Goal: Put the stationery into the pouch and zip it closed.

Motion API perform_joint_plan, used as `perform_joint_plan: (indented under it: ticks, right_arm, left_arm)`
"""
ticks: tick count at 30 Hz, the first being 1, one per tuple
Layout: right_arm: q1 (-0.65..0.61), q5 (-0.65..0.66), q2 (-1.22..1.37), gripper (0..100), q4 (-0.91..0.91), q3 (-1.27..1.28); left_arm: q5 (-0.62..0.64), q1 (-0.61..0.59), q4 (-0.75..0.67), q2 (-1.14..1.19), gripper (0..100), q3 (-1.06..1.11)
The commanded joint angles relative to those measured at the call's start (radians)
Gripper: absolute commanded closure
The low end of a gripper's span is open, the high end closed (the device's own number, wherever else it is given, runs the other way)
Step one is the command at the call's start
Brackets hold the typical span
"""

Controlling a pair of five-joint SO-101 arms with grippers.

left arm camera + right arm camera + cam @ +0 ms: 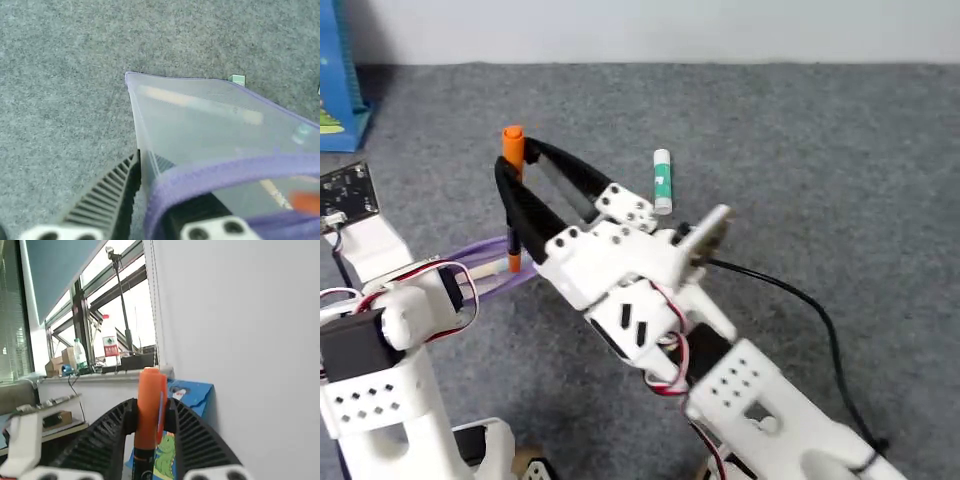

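**Marker at the pouch mouth; glue stick still out**

The left gripper (pixel 145 170) is clamped on one wall of the clear, purple-zipped pouch (pixel 200 120), which lies low over the grey table (pixel 820 150). Beyond it, the right gripper (pixel 151 407) pinches the orange marker (pixel 513 143) near its top, held upright with its lower end at the pouch's edge. Orange shows between the purple bands, but I cannot tell whether the tip is inside the mouth. Risks:
- With so high a hold, the marker may pivot in the pads if the tip catches the zip band.
- The film is limp and held on one side, so a push could fold the mouth shut or drag it from the left pinch.
- The glue stick (pixel 662 182) lies well apart, farther back. It is round and could roll when it is nudged.
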Motion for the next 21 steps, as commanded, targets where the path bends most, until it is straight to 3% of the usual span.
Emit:
perform_joint_plan:
  ticks: [1, 5, 9, 12, 16, 21]
  right_arm:
    - [-0.002, 0.0, 0.064, 99.1, -0.113, 0.043]
    - [-0.008, 0.048, 0.064, 98.0, -0.122, 0.129]
    - [-0.033, 0.133, -0.071, 87.4, 0.047, 0.166]
    - [-0.028, 0.138, -0.236, 80.2, 0.288, 0.143]
    - [0.019, 0.127, -0.41, 80.1, 0.714, 0.028]
    - [0.134, 0.074, -0.415, 80.0, 1.148, -0.12]
  left_arm:
    - [0.009, 0.002, 0.005, 0.009, 99, -0.001]
    - [0.009, 0.002, 0.003, 0.009, 99, -0.002]
    - [0.009, 0.002, 0.0, 0.009, 99, -0.002]
    - [0.009, 0.002, 0.0, 0.009, 99, -0.002]
    - [0.009, 0.002, 0.0, 0.009, 99, -0.007]
    - [0.009, 0.0, 0.005, 0.009, 99, -0.019]
